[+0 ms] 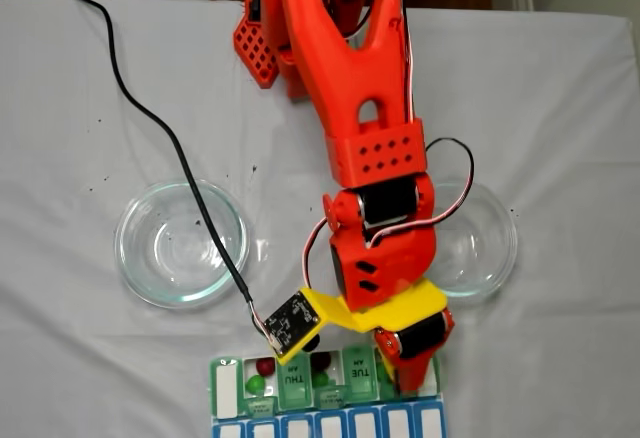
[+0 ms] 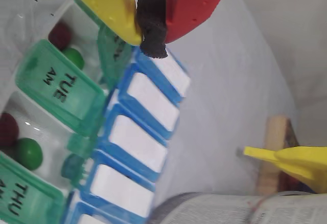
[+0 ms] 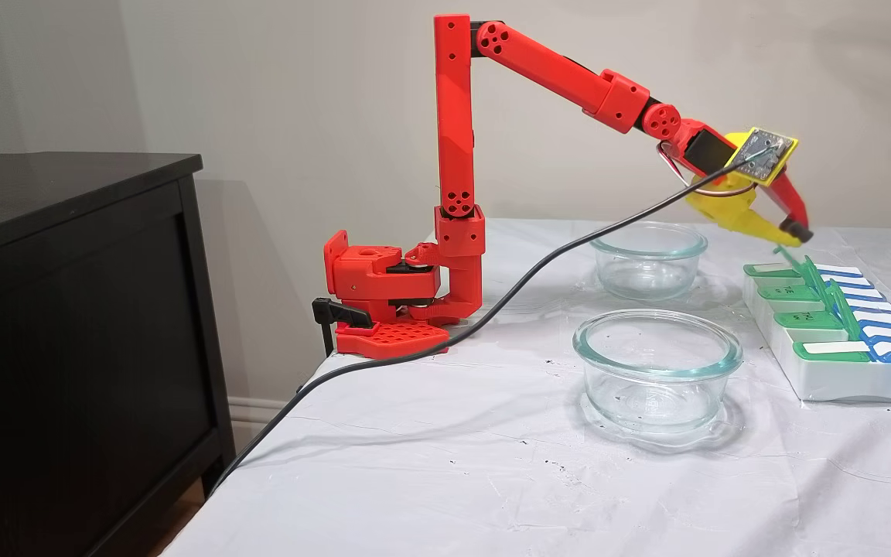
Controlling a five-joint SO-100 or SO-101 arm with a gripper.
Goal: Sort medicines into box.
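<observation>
The box (image 1: 228, 394) lies at the table's near edge in a fixed view, green lids above a blue-lidded row (image 2: 148, 101). Three compartments stand open, each holding one dark red and one green medicine: red (image 2: 60, 35) with green (image 2: 74, 58), red with green, and red (image 2: 7, 130) with green (image 2: 27, 153). From above two pairs show as red (image 1: 265, 366), green (image 1: 257, 384), red (image 1: 322, 362) and green (image 1: 320, 379). My gripper (image 2: 151, 29) hovers just over the box's end (image 3: 770, 271), its yellow and red fingers shut on their black pad, nothing visible between them. In the side fixed view the gripper (image 3: 797, 230) sits above a raised green lid (image 3: 810, 277).
Two clear glass bowls stand on the white cloth, one at left (image 1: 182, 242) and one partly under the arm (image 1: 480, 248). A black cable (image 1: 170, 138) runs across the cloth to the wrist camera. Small black specks dot the cloth. A dark cabinet (image 3: 66, 309) stands beside the table.
</observation>
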